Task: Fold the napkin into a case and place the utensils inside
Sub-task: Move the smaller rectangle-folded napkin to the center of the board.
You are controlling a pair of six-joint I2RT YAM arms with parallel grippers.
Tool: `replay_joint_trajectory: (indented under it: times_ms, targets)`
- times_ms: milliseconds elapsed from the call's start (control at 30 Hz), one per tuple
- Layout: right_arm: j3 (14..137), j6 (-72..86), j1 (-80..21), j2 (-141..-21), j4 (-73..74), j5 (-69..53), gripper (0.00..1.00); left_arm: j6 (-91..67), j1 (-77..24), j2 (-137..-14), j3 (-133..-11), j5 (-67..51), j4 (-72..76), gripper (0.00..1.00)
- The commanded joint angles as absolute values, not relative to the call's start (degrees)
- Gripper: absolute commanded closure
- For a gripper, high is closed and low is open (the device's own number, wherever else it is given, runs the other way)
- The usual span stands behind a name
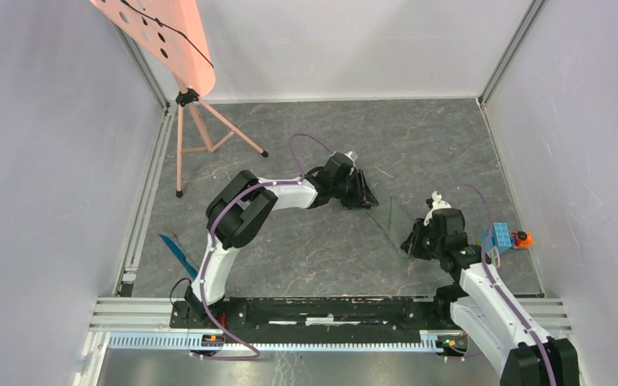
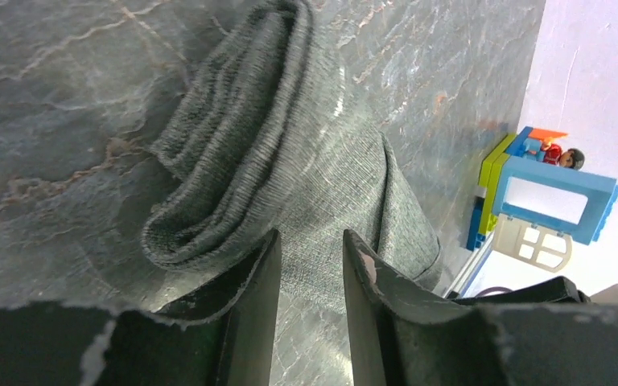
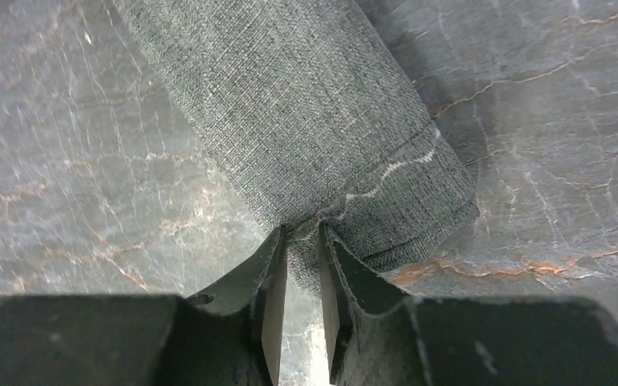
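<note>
**Napkin stretched arm to arm**

The napkin [image 3: 314, 104] lay on the slate as a long folded band, its long axis running diagonally between the arms. The right gripper [image 3: 302, 235] was nipped almost closed on the near end, the cloth puckering. The left gripper [image 2: 312, 241] straddled the far end, jaws part-open, hold unclear. A blue utensil [image 1: 179, 254] lay well apart, leftward.

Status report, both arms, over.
Right gripper shut on napkin end. Left gripper astride other end, grip unclear. Blue utensil lies far left. Toy block far right, apart.
</note>
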State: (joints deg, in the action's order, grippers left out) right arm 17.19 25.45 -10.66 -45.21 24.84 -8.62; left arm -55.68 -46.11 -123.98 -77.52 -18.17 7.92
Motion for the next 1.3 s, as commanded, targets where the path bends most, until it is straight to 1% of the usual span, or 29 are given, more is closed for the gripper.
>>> replay_joint_trajectory:
  times_ms: [0, 167, 300, 433, 567, 667, 800, 967, 1033, 1067, 1133, 1267]
  targets:
    - [12.2, 31.6, -10.4, -43.2, 26.1, -1.9, 0.72, -48.7, -47.6, -122.1, -79.3, -18.4, 3.5, 0.59]
    - [21.6, 27.6, -10.4, -41.4, 30.5, -2.4, 0.68, -47.0, -46.9, -115.7, -80.9, -19.7, 0.7, 0.54]
    - [26.3, 26.1, -10.4, -43.5, 29.7, -2.8, 0.67, -48.1, -44.8, -117.5, -85.7, -22.1, 0.3, 0.53]
    - [24.8, 26.9, -10.4, -47.0, 25.9, -2.0, 0.67, -48.2, -43.4, -123.9, -91.2, -22.9, 0.3, 0.53]
    - [18.6, 29.9, -10.4, -48.6, 22.8, -0.5, 0.7, -47.7, -42.6, -130.0, -95.7, -23.1, -2.6, 0.53]
    - [14.1, 32.0, -9.4, -48.5, 23.7, 3.0, 0.73, -47.6, -42.6, -131.6, -95.8, -22.0, -2.8, 0.53]
    - [11.0, 32.8, -7.0, -44.6, 26.4, 7.0, 0.73, -47.0, -42.9, -132.8, -95.9, -22.2, -2.9, 0.53]
    - [13.2, 30.2, -6.9, -40.6, 26.1, 3.6, 0.71, -44.0, -43.7, -131.1, -96.8, -20.7, -5.6, 0.51]
    - [16.0, 26.6, -6.9, -38.8, 25.3, 0.2, 0.68, -41.2, -43.8, -128.9, -98.3, -20.0, -9.0, 0.48]
    - [17.6, 24.8, -6.9, -37.5, 25.2, -1.7, 0.61, -39.7, -43.8, -126.4, -98.3, -19.4, -10.4, 0.46]
    - [20.9, 20.7, -7.0, -35.7, 24.7, -4.4, 0.51, -36.5, -43.9, -120.5, -97.3, -16.7, -13.9, 0.4]
    - [27.1, 13.8, -8.6, -38.0, 24.6, -8.5, 0.37, -32.5, -44.3, -105.4, -89.9, -10.1, -19.1, 0.31]
